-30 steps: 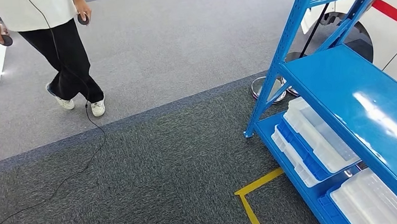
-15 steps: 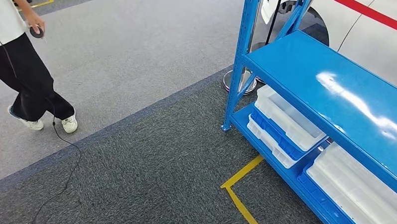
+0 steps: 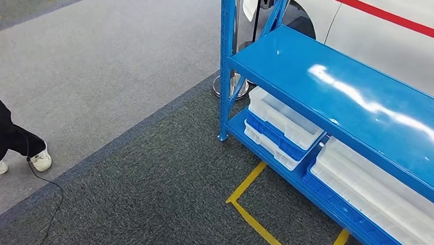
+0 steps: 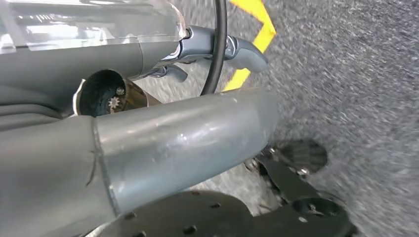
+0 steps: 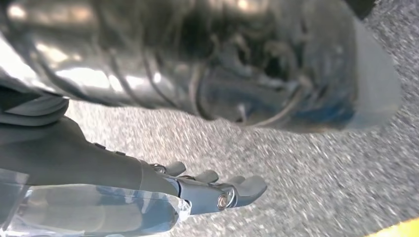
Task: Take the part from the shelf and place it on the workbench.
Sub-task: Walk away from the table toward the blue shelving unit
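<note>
The blue metal shelf point(image 3: 333, 80) stands at the right of the head view, its middle board bare and glossy. On its lowest board lie stacked translucent white trays point(image 3: 283, 117) with a blue tray point(image 3: 269, 132) between them, and a second tray stack point(image 3: 380, 190) further right. I cannot make out a part in them. My left hand point(image 4: 217, 44) hangs over the grey carpet with its fingers extended and nothing in them. My right hand point(image 5: 212, 190) hangs the same way, fingers apart and holding nothing.
Yellow floor tape point(image 3: 250, 208) marks a corner in front of the shelf. A person's leg and shoe point(image 3: 40, 159) stand at the left edge, trailing a black cable point(image 3: 49, 210). Behind the shelf are a white car body point(image 3: 386, 24) with a red stripe and a round stand base point(image 3: 230, 88).
The camera has turned right: the shelf has slid left and fills more of the picture, and the person has slipped almost out at the left edge.
</note>
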Motion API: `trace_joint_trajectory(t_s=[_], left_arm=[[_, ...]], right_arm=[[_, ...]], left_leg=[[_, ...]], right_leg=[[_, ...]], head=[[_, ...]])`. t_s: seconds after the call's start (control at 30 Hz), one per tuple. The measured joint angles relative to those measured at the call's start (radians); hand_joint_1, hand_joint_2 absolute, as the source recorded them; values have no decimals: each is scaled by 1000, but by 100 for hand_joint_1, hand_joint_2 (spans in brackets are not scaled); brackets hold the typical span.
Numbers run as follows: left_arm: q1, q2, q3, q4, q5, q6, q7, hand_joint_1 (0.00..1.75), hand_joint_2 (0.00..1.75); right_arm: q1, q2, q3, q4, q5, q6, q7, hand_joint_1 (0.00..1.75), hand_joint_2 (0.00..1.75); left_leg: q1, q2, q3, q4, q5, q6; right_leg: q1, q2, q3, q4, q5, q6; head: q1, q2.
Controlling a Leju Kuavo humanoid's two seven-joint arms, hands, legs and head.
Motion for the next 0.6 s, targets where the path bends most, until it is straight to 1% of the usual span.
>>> trace_joint_trajectory(t_s=[0.03,0.07,0.1,0.13,0.17,0.2,0.23,0.27,0.3,0.33,0.37,0.4,0.43,0.47,0.5,0.53,0.57,0.6], left_arm=[[-3,-3,-2,0,-4,0,1,0,0],[-5,-6,-3,0,-8,1,2,0,0],[-7,-9,-4,0,-11,1,4,0,0],[-8,-10,-6,0,-13,1,6,0,0],[-8,-10,-8,0,-15,1,9,0,0],[-7,-11,-10,0,-16,1,13,0,0],[-7,-11,-12,0,-16,0,16,0,0],[-7,-11,-13,0,-16,0,18,0,0],[-8,-12,-14,0,-16,-1,20,0,0],[-8,-13,-15,0,-16,-2,21,0,0],[-8,-14,-16,0,-18,-2,22,0,0],[-9,-14,-18,0,-20,-3,22,0,0],[-10,-14,-19,0,-23,-4,22,0,0],[-12,-15,-20,0,-26,-4,23,0,0],[-14,-16,-20,0,-28,-5,24,0,0],[-16,-17,-20,0,-30,-5,24,0,0],[-18,-17,-20,0,-32,-5,25,0,0],[-19,-17,-21,0,-32,-5,25,0,0]], right_arm=[[2,-1,-3,0,-2,1,2,0,0],[2,-2,-6,0,-4,1,5,0,0],[2,-3,-8,0,-5,2,7,0,0],[1,-3,-10,0,-6,3,8,0,0],[1,-3,-11,0,-6,3,9,0,0],[1,-3,-13,0,-6,3,9,0,0],[1,-4,-14,0,-5,3,9,0,0],[2,-4,-15,0,-5,3,9,0,0],[3,-5,-16,0,-4,3,9,0,0],[4,-6,-17,0,-3,3,8,0,0],[3,-7,-17,0,-2,2,6,0,0],[2,-8,-18,0,-1,2,4,0,0],[1,-8,-20,0,0,1,2,0,0],[1,-8,-22,0,0,0,-1,0,0],[1,-9,-24,0,1,0,-3,0,0],[2,-10,-26,0,1,0,-5,0,0],[2,-10,-27,-1,1,0,-6,0,0],[0,-11,-29,-1,1,0,-6,0,0]], left_leg=[[2,12,1,-5,4,8],[5,25,3,-10,7,15],[5,38,3,-14,9,20],[3,52,3,-14,8,24],[2,67,3,-14,7,25],[1,83,4,-13,5,25],[1,97,4,-12,3,24],[1,110,6,-11,0,22],[1,121,9,-10,-3,20],[0,131,13,-8,-7,16],[-2,140,16,-6,-11,11],[-4,148,19,-5,-15,5],[-6,156,22,-5,-17,-1],[-8,163,25,-5,-19,-8],[-7,170,28,-6,-21,-14],[-5,163,29,0,-29,-20],[-3,144,22,21,-46,-26],[0,118,5,63,-74,-30]], right_leg=[[2,-16,-6,10,-8,4],[4,-42,-18,36,-26,8],[4,-74,-40,83,-55,10],[4,-102,-71,148,-90,13],[1,-114,-105,216,-119,17],[-2,-120,-129,265,-133,20],[-4,-124,-136,281,-129,23],[-6,-129,-122,255,-105,25],[-7,-138,-88,192,-70,25],[-6,-159,-50,118,-42,22],[-4,-176,-18,57,-20,18],[-1,-187,1,18,-10,12],[3,-191,6,5,-11,7],[5,-181,4,5,-9,2],[2,-171,5,3,-8,-5],[0,-161,7,-1,-6,-11],[-4,-151,9,-5,-3,-17],[-7,-141,11,-8,0,-23]], head=[[1,0],[2,0],[3,0],[4,0],[4,0],[4,0],[3,0],[3,0],[4,0],[4,0],[4,0],[3,0],[3,0],[3,0],[3,0],[3,0],[2,0],[2,0]])
